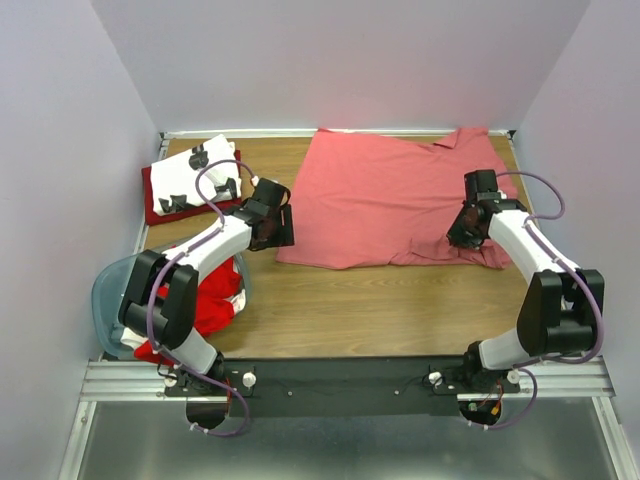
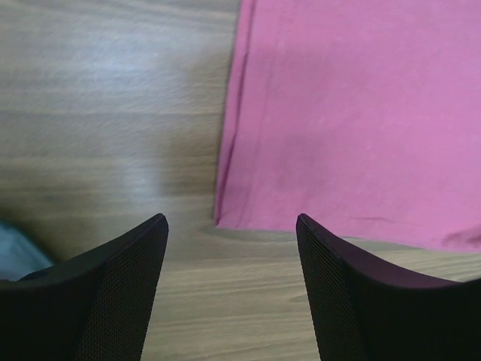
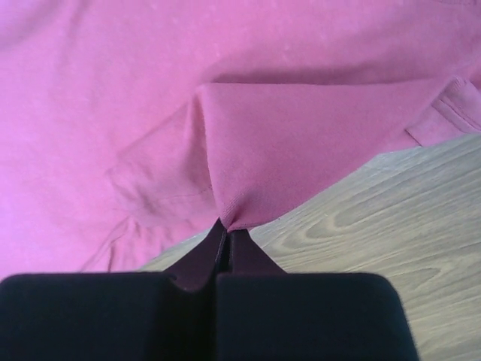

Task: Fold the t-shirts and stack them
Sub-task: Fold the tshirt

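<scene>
Here, right tool (image 3: 228, 232) clamped on hem of salmon-pink t-shirt (image 1: 385, 195), right of frame; left tool (image 2: 231, 219), jaws apart, faces its lower-left corner, just ahead.

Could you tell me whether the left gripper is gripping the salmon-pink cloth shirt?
No, the left gripper stands open and empty, close to a corner of the salmon-pink cloth shirt.

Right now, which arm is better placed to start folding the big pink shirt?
Right. The right claw is shut on an edge of the pink shirt, pinching cloth up. The left claw stands open just short of the shirt's corner, holding nothing.
</scene>
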Robot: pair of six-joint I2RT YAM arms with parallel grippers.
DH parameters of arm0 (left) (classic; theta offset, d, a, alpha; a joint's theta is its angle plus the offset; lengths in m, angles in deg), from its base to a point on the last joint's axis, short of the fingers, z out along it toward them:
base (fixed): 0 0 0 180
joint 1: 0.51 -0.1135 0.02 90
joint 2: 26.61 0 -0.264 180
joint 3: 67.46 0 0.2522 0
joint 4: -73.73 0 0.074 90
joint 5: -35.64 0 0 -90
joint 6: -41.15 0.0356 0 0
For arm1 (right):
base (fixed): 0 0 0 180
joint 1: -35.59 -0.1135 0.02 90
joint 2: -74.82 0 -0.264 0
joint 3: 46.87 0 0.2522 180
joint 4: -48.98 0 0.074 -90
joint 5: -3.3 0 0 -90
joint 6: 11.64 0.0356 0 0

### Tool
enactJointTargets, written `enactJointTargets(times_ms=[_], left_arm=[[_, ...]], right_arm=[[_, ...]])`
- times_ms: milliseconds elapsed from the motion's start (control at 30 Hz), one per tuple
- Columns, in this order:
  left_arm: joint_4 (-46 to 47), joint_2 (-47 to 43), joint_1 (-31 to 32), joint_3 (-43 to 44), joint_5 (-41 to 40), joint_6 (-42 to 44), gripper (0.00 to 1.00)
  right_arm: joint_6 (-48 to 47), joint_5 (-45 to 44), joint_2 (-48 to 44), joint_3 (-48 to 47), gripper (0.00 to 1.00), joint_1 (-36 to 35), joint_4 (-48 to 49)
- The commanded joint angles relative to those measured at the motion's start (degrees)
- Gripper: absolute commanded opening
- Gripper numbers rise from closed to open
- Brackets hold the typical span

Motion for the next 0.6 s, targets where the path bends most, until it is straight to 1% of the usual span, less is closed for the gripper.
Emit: enactJointTargets(times_ms=[0,67,167,400,567], left_arm=[[-3.71,-1.05,0.18,-0.88,-6.04,-3.02,0.75],[-4.93,-0.09,0.53,-0.45,-7.45,-3.46,0.74],[-5.64,1.85,0.98,-0.53,-8.77,-4.34,0.70],[-4.59,4.31,2.38,-0.18,-6.23,-5.13,0.63],[-4.07,5.89,3.00,-0.97,-6.05,-5.83,0.61]], right_arm=[[0.83,2.76,-1.50,-2.08,0.01,0.66,-1.25],[0.83,3.37,-1.76,-2.69,0.01,0.83,-1.25],[0.65,4.78,-2.02,-3.13,0.01,1.18,-1.25],[0.30,6.10,-3.07,-1.82,0.01,1.62,-1.25],[0.21,6.19,-5.00,-1.03,0.00,2.06,-1.25]])
